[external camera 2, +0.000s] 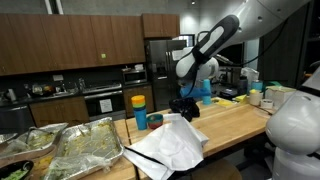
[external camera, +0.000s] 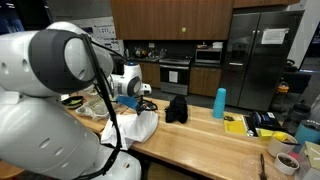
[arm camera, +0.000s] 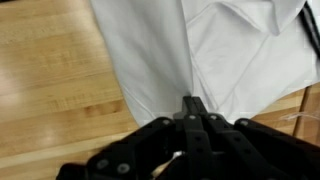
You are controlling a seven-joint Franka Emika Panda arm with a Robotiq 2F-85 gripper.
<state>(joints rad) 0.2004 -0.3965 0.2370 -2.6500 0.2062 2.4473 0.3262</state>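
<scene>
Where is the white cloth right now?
In an exterior view the white cloth lies on the wooden counter, right of the foil trays; the shut jaws pinch its edge.

White cloth [arm camera: 235, 50] — rumpled, on counter [arm camera: 50, 70]

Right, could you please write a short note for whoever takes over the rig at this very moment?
The tool is shut, pinching a fold of the white cloth.
The cloth lies crumpled on the wooden counter, rising to a peak where the tool holds it.
A teal bottle stands behind the cloth and foil trays lie beside it.
Done: the grip on the cloth is taken.
Left: most of the cloth rests on the counter, neither lifted off nor spread flat.
</scene>
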